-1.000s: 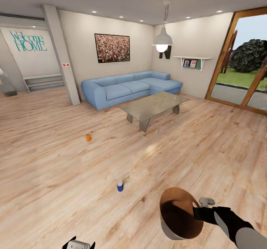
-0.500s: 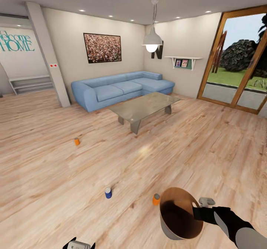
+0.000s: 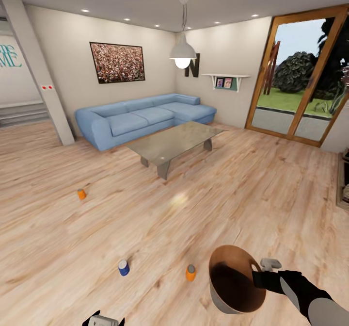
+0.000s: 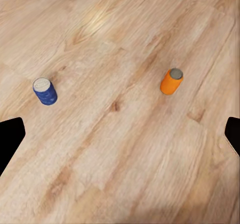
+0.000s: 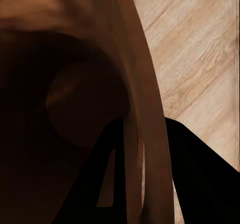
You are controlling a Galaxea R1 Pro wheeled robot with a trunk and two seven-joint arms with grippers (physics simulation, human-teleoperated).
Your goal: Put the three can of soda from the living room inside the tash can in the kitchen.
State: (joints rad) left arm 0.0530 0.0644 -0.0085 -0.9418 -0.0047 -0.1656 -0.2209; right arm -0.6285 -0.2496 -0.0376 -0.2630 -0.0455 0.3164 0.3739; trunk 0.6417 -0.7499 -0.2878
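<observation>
Three cans of soda stand on the wood floor of the living room: an orange one (image 3: 81, 194) far out at the left, a dark blue one (image 3: 123, 268) and a second orange one (image 3: 190, 272) close in front of me. My left gripper (image 3: 103, 320) hangs open above the floor, with the blue can (image 4: 45, 91) and the orange can (image 4: 171, 81) ahead of its fingers. The tash can (image 3: 220, 306), grey outside and copper-brown inside, is held tilted off the floor. My right gripper (image 3: 257, 278) is shut on its rim (image 5: 145, 104).
A glass coffee table (image 3: 172, 144) stands mid-room with the light-blue corner sofa (image 3: 140, 120) behind it. Glass garden doors (image 3: 291, 98) are at the right, a slanted pillar (image 3: 36, 73) at the left. Wide bare floor lies around the cans.
The whole view has swung to the right, so everything slid left in the picture. A second orange can came into view near the bin. Both arms and the held bin keep their pose.
</observation>
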